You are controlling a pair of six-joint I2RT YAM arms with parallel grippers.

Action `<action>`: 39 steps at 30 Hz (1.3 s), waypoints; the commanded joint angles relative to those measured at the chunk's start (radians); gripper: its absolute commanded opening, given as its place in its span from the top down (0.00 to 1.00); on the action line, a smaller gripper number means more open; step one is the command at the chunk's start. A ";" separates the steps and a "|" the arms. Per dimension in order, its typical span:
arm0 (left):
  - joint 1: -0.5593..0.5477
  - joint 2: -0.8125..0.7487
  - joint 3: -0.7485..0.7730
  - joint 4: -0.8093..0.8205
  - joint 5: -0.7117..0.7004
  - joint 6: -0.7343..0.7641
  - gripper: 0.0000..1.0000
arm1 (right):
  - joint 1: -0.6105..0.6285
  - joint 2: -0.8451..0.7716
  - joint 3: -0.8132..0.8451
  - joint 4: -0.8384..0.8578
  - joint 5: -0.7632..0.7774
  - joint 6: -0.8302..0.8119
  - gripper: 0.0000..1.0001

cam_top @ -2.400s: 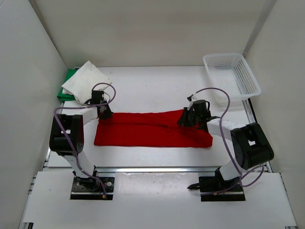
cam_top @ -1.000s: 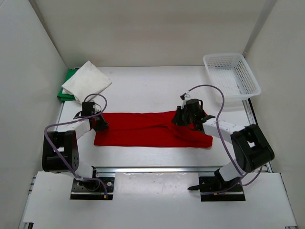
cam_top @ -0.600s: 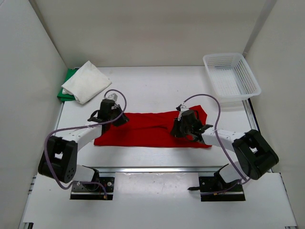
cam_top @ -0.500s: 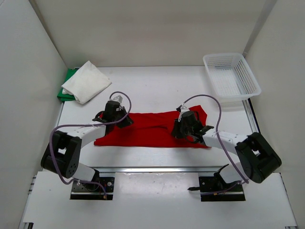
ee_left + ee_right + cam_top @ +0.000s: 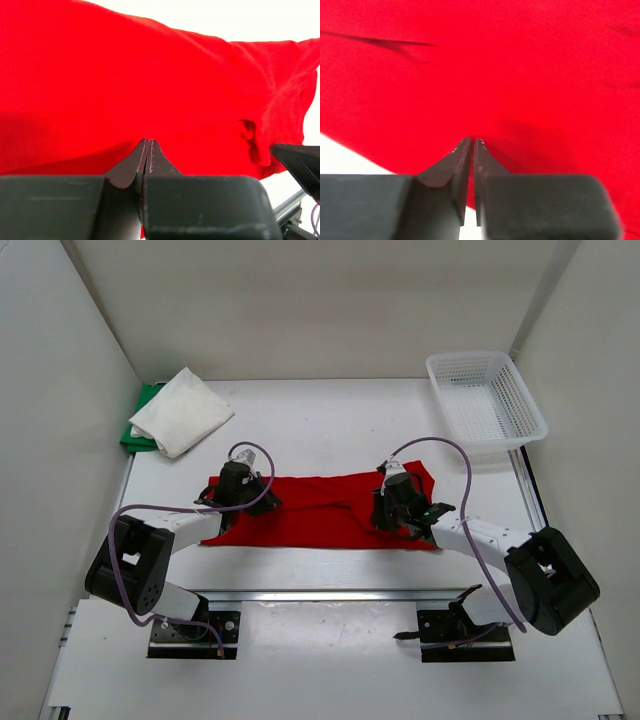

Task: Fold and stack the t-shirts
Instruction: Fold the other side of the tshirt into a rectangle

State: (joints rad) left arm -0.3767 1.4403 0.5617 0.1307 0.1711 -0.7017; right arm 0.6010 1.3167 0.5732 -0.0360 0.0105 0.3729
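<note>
The red t-shirt point(image 5: 320, 515) lies spread in a long band across the middle of the table, filling the left wrist view point(image 5: 150, 75) and the right wrist view point(image 5: 495, 65). My left gripper point(image 5: 258, 500) rests low on its upper left part; its jaws point(image 5: 148, 141) are pressed together, and no cloth shows between them. Over the shirt's right part, my right gripper point(image 5: 390, 510) has its jaws point(image 5: 472, 140) shut with nothing between them. The white t-shirt point(image 5: 182, 410) lies folded on the green t-shirt point(image 5: 138, 428) at the back left.
A white mesh basket point(image 5: 520, 400) stands at the back right corner. White walls enclose the table on the left, right and back. A metal rail point(image 5: 330, 592) runs along the near edge in front of both arm bases.
The left gripper moved inward over the red shirt, from its left edge toward the middle. A flap now shows at the shirt's back right. The right jaws have stayed shut.
</note>
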 commanded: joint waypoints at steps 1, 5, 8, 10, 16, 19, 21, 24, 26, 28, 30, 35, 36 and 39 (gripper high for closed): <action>0.015 -0.029 0.016 0.067 0.028 -0.019 0.95 | -0.030 0.022 -0.002 0.016 0.000 0.012 0.98; 0.056 0.018 0.035 0.082 0.033 -0.028 0.95 | 0.005 0.033 -0.010 -0.007 -0.058 0.003 1.00; 0.148 0.077 0.015 0.141 0.110 -0.074 0.96 | -0.018 -0.048 0.007 -0.028 -0.038 0.017 0.98; 0.188 0.103 -0.005 0.187 0.174 -0.126 0.96 | -0.067 -0.100 -0.006 0.008 -0.040 0.032 0.97; 0.205 0.077 -0.003 0.216 0.154 -0.151 0.96 | -0.338 -0.021 0.069 0.111 -0.084 0.040 0.78; 0.203 0.089 0.013 0.236 0.145 -0.168 0.96 | -0.461 0.042 0.067 0.174 -0.102 0.067 0.69; 0.211 0.107 0.023 0.239 0.162 -0.174 0.95 | -0.518 0.085 0.065 0.214 -0.121 0.090 0.68; 0.217 0.144 0.027 0.244 0.169 -0.173 0.96 | -0.584 0.125 0.073 0.272 -0.147 0.109 0.68; 0.231 0.160 0.023 0.257 0.175 -0.167 0.96 | -0.599 0.170 0.086 0.291 -0.190 0.113 0.70; 0.252 0.179 0.011 0.274 0.182 -0.183 0.97 | -0.599 0.199 0.102 0.304 -0.228 0.119 0.71; 0.266 0.192 0.001 0.288 0.191 -0.196 0.96 | -0.589 0.214 0.112 0.311 -0.216 0.116 0.70; 0.269 0.184 -0.022 0.291 0.179 -0.190 0.96 | -0.599 0.286 0.143 0.350 -0.250 0.142 0.68; 0.275 0.183 -0.022 0.290 0.182 -0.191 0.97 | -0.599 0.300 0.152 0.351 -0.250 0.146 0.71; 0.295 0.187 -0.043 0.302 0.185 -0.196 0.97 | -0.624 0.334 0.165 0.354 -0.244 0.144 0.93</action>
State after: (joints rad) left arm -0.1036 1.6485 0.5426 0.3977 0.3386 -0.8925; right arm 0.0021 1.6272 0.7040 0.2527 -0.2268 0.5034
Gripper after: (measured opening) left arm 0.083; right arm 0.097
